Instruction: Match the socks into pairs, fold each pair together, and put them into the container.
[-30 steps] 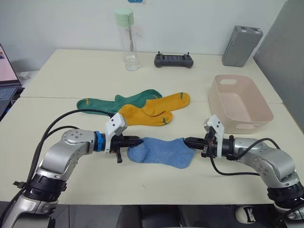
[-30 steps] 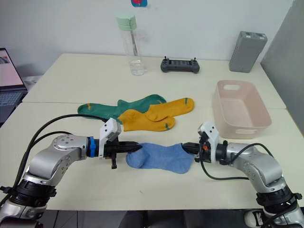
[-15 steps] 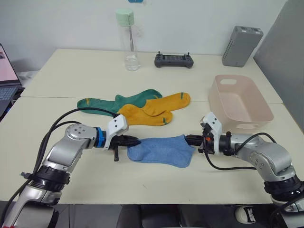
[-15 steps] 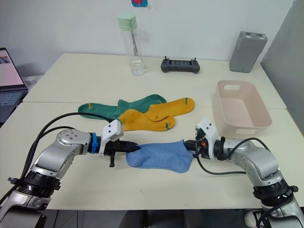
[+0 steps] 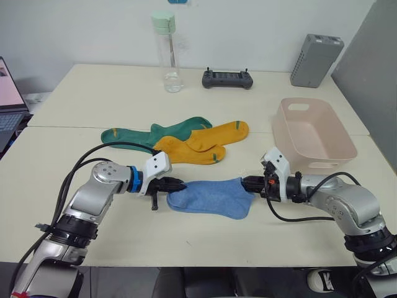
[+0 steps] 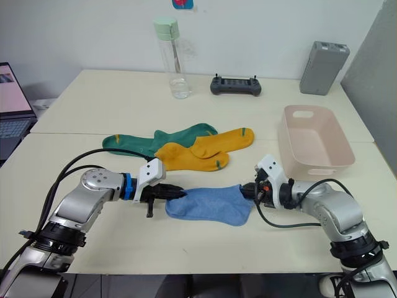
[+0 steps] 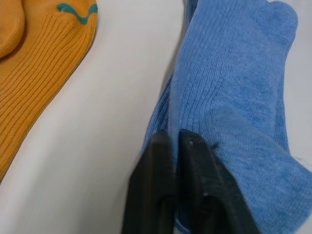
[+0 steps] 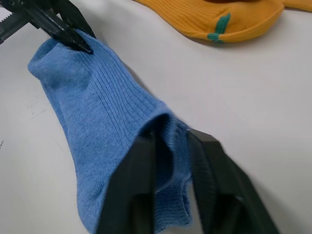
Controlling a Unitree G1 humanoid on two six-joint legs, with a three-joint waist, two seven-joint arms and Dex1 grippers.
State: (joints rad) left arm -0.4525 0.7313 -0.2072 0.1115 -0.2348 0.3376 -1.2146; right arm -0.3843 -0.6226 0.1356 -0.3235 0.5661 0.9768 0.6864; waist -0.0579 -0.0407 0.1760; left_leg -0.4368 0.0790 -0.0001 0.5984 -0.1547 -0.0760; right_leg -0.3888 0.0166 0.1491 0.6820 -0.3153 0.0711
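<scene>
Blue pair [image 5: 209,197] now pinched at the left end, arms nudged inward
Left gripper [image 5: 176,184] clamps it, right gripper [image 5: 246,182] is slightly open around it, just in front of the yellow socks [image 5: 201,144]; fold looks next.

Bottle [image 5: 165,53], controller [image 5: 227,79], grey box [image 5: 316,59], laptop [image 5: 7,102].

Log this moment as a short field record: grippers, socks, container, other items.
left gripper: shut on the blue socks, at the end nearer the robot's left
right gripper: slightly open at the blue socks, at the opposite end
blue socks: stacked as a pair, flat on the table
yellow socks: overlapping each other, beyond the blue pair
green socks: partly under the yellow ones
container: pink tub, holds no socks
other items: bottle, black controller, grey box at the far edge
</scene>
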